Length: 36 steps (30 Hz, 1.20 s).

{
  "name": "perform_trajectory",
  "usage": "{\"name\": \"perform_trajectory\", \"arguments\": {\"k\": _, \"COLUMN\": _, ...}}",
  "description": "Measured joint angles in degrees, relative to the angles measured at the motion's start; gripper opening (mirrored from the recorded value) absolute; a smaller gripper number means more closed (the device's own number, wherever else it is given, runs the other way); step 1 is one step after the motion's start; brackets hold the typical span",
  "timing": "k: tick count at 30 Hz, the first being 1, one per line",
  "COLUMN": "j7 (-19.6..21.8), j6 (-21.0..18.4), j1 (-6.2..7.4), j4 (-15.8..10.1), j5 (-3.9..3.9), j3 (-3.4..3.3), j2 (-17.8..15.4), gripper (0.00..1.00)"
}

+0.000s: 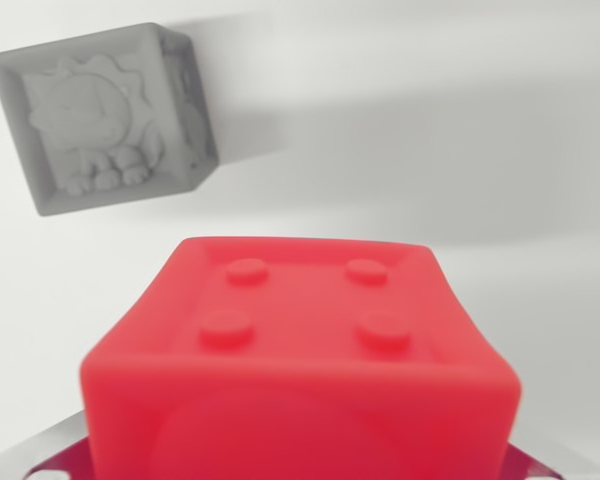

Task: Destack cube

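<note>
Bright, even light, white tabletop (480, 130) near blown out. Soft grey shadows trail to the wrist view's right from the grey cube (105, 120). Red cube (300, 370) very close, its near face out of focus. Grey cube slightly blurred. No hard glare.

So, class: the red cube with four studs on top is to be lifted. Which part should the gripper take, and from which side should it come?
Probably from straight above, closing on two opposite flat side walls of the red cube. The top carries four raised studs, so it offers no flat hold, while the walls look smooth. The grey cube lies apart, leaving room around it. The gripper itself is partly in view.
</note>
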Motion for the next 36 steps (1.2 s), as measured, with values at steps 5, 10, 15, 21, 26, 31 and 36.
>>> {"name": "perform_trajectory", "arguments": {"k": 5, "j7": 0.81, "j6": 0.60, "j1": -0.15, "j4": -1.58, "j5": 0.12, "j3": -0.35, "j2": -0.91, "gripper": 0.00}}
{"name": "perform_trajectory", "arguments": {"k": 10, "j7": 1.61, "j6": 1.29, "j1": -0.28, "j4": -3.21, "j5": 0.26, "j3": -0.72, "j2": -1.89, "gripper": 0.00}}
{"name": "perform_trajectory", "arguments": {"k": 15, "j7": 2.46, "j6": 1.96, "j1": -0.42, "j4": -4.93, "j5": 0.45, "j3": -1.15, "j2": -2.92, "gripper": 0.00}}
{"name": "perform_trajectory", "arguments": {"k": 21, "j7": 3.52, "j6": 2.78, "j1": -0.54, "j4": -7.09, "j5": 0.67, "j3": -1.81, "j2": -4.22, "gripper": 0.00}}
{"name": "perform_trajectory", "arguments": {"k": 26, "j7": 4.28, "j6": 3.40, "j1": -0.69, "j4": -8.61, "j5": 0.81, "j3": -2.24, "j2": -5.10, "gripper": 0.00}}
{"name": "perform_trajectory", "arguments": {"k": 31, "j7": 5.09, "j6": 4.04, "j1": -0.88, "j4": -10.23, "j5": 0.89, "j3": -2.68, "j2": -6.12, "gripper": 0.00}}
{"name": "perform_trajectory", "arguments": {"k": 36, "j7": 5.86, "j6": 4.62, "j1": -1.05, "j4": -11.71, "j5": 0.94, "j3": -3.14, "j2": -7.01, "gripper": 0.00}}
